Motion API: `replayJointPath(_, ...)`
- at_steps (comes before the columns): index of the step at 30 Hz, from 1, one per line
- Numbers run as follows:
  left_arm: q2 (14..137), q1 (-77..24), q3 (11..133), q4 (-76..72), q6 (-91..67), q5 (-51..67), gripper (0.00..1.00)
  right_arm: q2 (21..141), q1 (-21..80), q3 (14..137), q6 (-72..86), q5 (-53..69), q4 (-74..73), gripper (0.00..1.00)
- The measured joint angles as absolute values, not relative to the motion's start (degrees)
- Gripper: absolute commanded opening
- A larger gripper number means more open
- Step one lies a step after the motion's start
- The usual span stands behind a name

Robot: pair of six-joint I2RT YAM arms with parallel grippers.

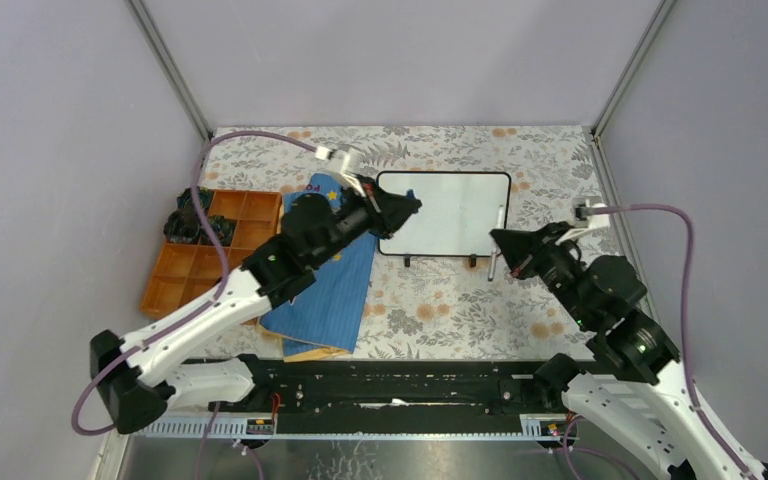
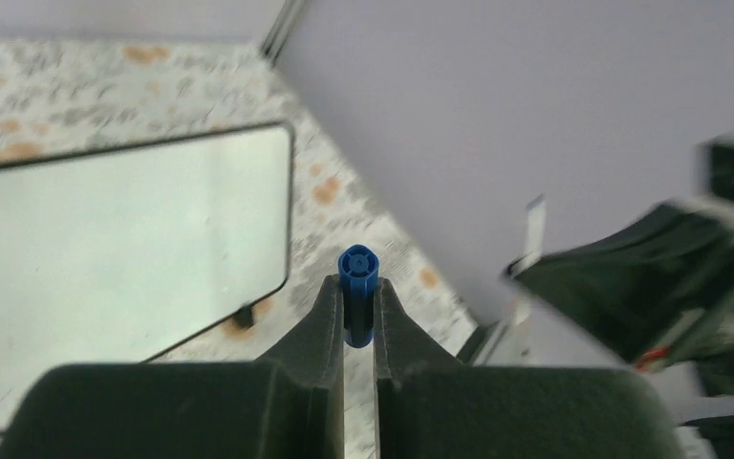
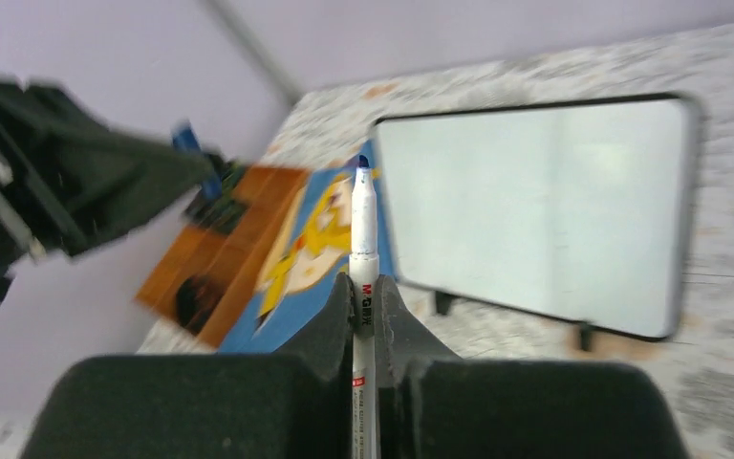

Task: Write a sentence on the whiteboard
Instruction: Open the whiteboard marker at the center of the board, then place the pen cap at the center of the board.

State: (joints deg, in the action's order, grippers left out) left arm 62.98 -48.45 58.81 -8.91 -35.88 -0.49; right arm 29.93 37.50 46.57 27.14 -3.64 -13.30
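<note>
The small white rectangular whiteboard with a thin black frame and rounded corners (image 1: pixel 445 213) stands on little black feet toward the far middle of the table, its long side running left to right, and its face shows plain white in every view. Just beside its right edge is a slim white marker pen with a bare blue tip (image 3: pixel 364 225), pinched narrowly between the fingers of the right gripper (image 3: pixel 363 287). The barrel runs up through the seam of the jaws and the tip points past them. In the top view this gripper sits near the board's near-right corner, overlapping the frame. Over the board's left edge hangs the left gripper (image 2: pixel 358 292), its jaws closed tight on a short blue plastic pen cap (image 2: pixel 357 266), whose round end faces the wrist camera. To the left of the board, partly under the left arm, lies a blue cloth-like book with a yellow figure on its cover (image 1: pixel 335 285). Whether it touches the frame cannot be told. Farther left is an orange plastic tray with square compartments (image 1: pixel 205 250), with some dark items at its far-left corner. Everything rests on a table covered in a pale cloth printed with grey leaves and orange flowers (image 1: pixel 440 305).
</note>
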Motion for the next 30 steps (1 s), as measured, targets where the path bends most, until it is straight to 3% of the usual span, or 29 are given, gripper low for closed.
replayJointPath(4,71.07,-51.94,62.33,-1.10,-32.49,-2.72,0.00,29.26,37.50,49.95,23.99,-16.99,-18.61,0.00)
replayJointPath(11,89.03,-61.30,73.01,8.62,-27.81,-5.08,0.00,26.83,37.50,50.11,20.32,-29.41,-23.75,0.00)
replayJointPath(20,109.51,-64.07,87.35,11.38,-25.82,-5.17,0.00,20.73,37.50,50.52,16.38,-33.58,-23.86,0.00)
replayJointPath(30,121.64,-66.89,92.77,14.72,-25.12,-5.39,0.00,16.71,37.50,49.84,15.18,-34.89,-24.58,0.00)
